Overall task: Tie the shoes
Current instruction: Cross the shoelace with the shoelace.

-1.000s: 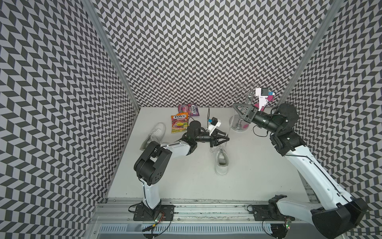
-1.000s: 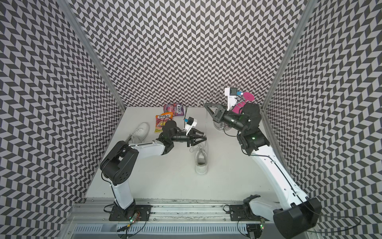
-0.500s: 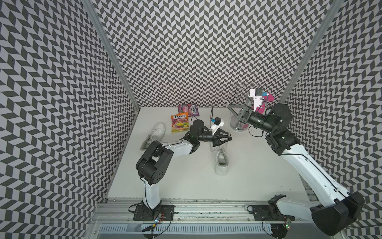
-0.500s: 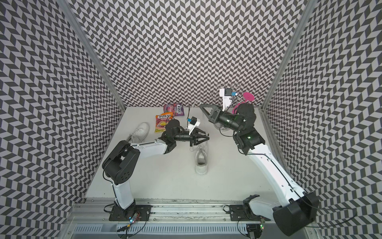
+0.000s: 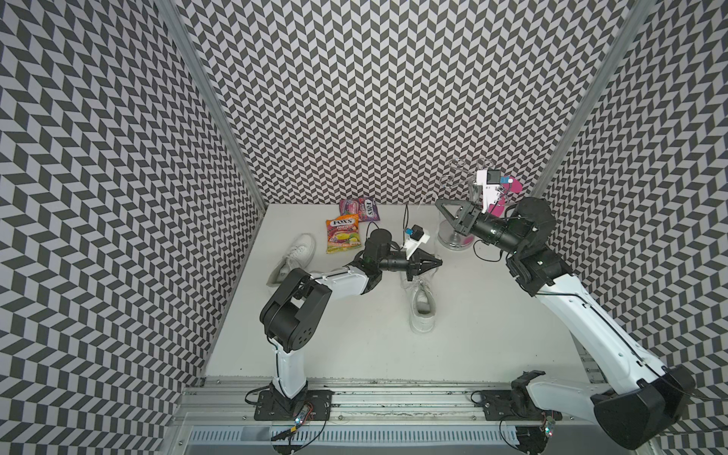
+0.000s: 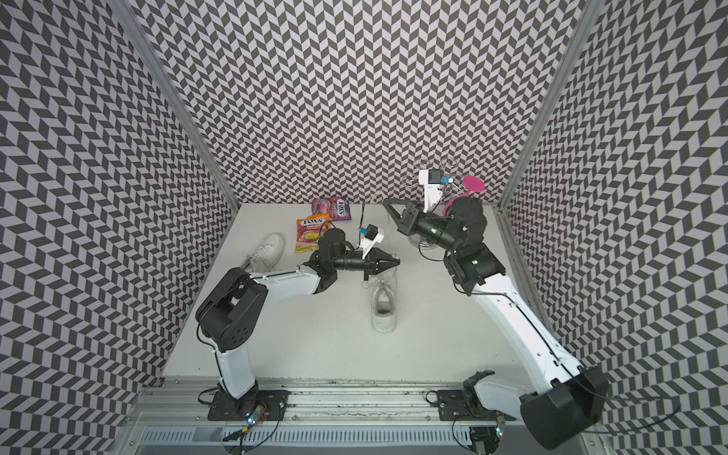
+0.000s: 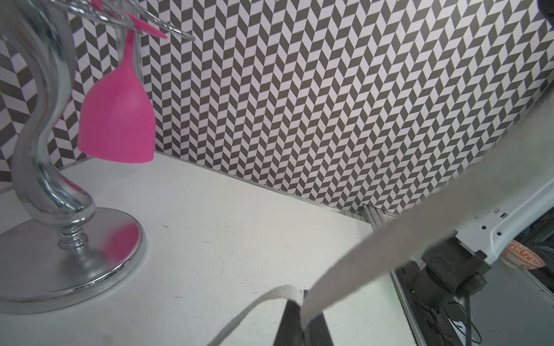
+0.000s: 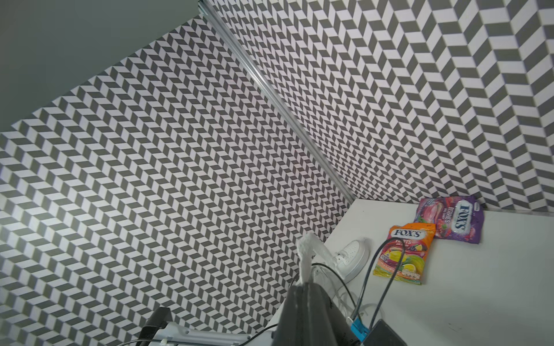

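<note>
**A:** Laces first: who has which? The left gripper [image 5: 436, 261] sits just over the toe end of the near shoe [image 5: 422, 305], jaws pinched together on a flat lace [image 7: 419, 239]; its wrist view shows the strip clamped between the dark fingertips and running off taut.

**B:** And the right gripper [image 5: 442, 203] is raised beyond that shoe, beside the chrome stand [image 5: 453, 240]. Its jaws are closed too, with a frayed lace end [image 8: 307, 248] poking out above them in its wrist view.

**A:** So each arm holds a strand away from the shoe. I'd judge that's to pull both strands clear and tight before crossing them.

**B:** Likely. The shoe itself lies flat on the tabletop [image 5: 492, 335], opening up, heel toward the rail, which keeps the eyelets reachable from above.

**A:** The other shoe [image 5: 293, 258]?

**B:** Well apart from the near shoe, by the left wall, next to the orange candy bag [image 5: 342, 235]. Untouched; whether it's tied I can't tell.

**A:** The pink glass [image 7: 117, 113] hanging on the stand is close to the right arm. A wide swing could knock it.
</note>
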`<state>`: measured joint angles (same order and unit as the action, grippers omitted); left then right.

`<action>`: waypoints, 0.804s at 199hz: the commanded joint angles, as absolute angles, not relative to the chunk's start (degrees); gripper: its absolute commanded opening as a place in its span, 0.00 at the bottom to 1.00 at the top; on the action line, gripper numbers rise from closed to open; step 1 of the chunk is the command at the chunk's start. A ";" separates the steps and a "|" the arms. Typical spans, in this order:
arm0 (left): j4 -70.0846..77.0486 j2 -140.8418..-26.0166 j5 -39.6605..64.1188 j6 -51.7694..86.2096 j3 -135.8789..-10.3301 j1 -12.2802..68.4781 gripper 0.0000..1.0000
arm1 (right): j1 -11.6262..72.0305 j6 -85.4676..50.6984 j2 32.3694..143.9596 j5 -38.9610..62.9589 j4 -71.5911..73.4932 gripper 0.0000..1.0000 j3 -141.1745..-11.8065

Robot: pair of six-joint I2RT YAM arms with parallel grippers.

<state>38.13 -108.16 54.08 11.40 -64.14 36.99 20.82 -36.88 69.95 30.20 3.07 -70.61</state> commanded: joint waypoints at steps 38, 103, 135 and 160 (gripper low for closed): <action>41.04 -104.16 59.71 10.11 -61.09 37.00 0.00 | 13.36 -30.78 71.41 29.42 10.71 0.00 -63.41; 42.93 -103.63 61.61 10.59 -60.05 36.82 0.00 | 15.39 -32.68 89.96 33.47 15.62 0.00 -69.24; 44.64 -103.23 61.96 11.69 -59.17 36.39 0.00 | 19.30 -31.40 99.97 35.37 13.71 0.00 -75.63; 47.66 -103.05 62.31 13.48 -57.86 35.83 0.00 | 21.02 -31.26 105.00 36.50 14.20 0.04 -78.14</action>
<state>43.24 -105.10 61.01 11.88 -59.27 36.51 19.31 -32.36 101.86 34.02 11.29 -75.18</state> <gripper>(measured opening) 0.046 0.042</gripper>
